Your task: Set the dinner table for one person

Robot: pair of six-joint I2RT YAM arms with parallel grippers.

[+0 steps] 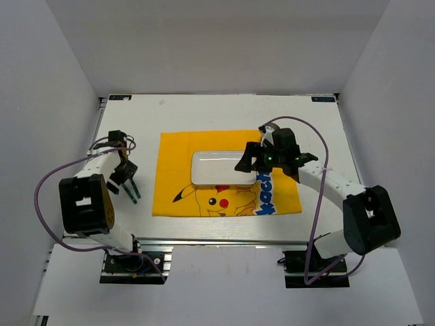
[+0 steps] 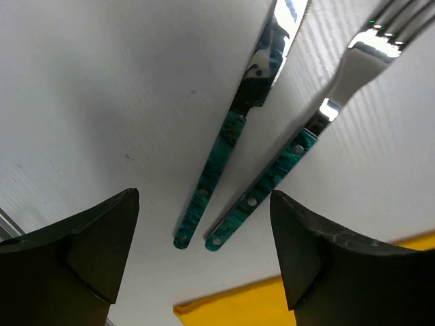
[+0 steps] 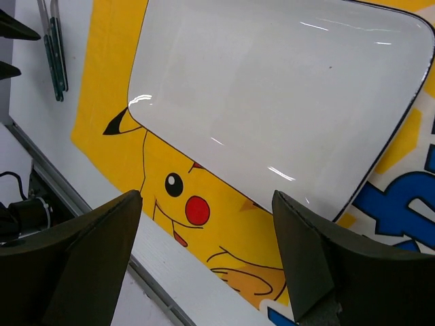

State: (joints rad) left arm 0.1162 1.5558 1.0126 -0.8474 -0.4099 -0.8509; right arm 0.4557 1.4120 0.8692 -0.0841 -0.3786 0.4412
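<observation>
left claw [image 1: 122, 170] hangs wide open and empty over the knife [image 2: 219, 153] and fork [image 2: 275, 173], which lie side by side on the dinner table [image 1: 204, 112] toward its left edge. we judge a cutlery pick is in hand: centre the fingers over one handle only, since the handle ends nearly touch. right claw [image 1: 246, 165], likewise spread and empty, hovers over the plate [image 1: 214, 168] on the yellow placemat [image 1: 173, 153] mid-bench; the placemat border just beside the handles may snag a finger.

Bare white dinner table [image 1: 224, 112] carrying a cloth and two pieces of cutlery.
Knife [image 2: 224, 156] and fork [image 2: 285, 163] lie side by side just ahead of the left pincer [image 2: 204, 200]; the yellow placemat [image 1: 173, 156] spreads beneath the right pincer [image 3: 204, 197].
</observation>
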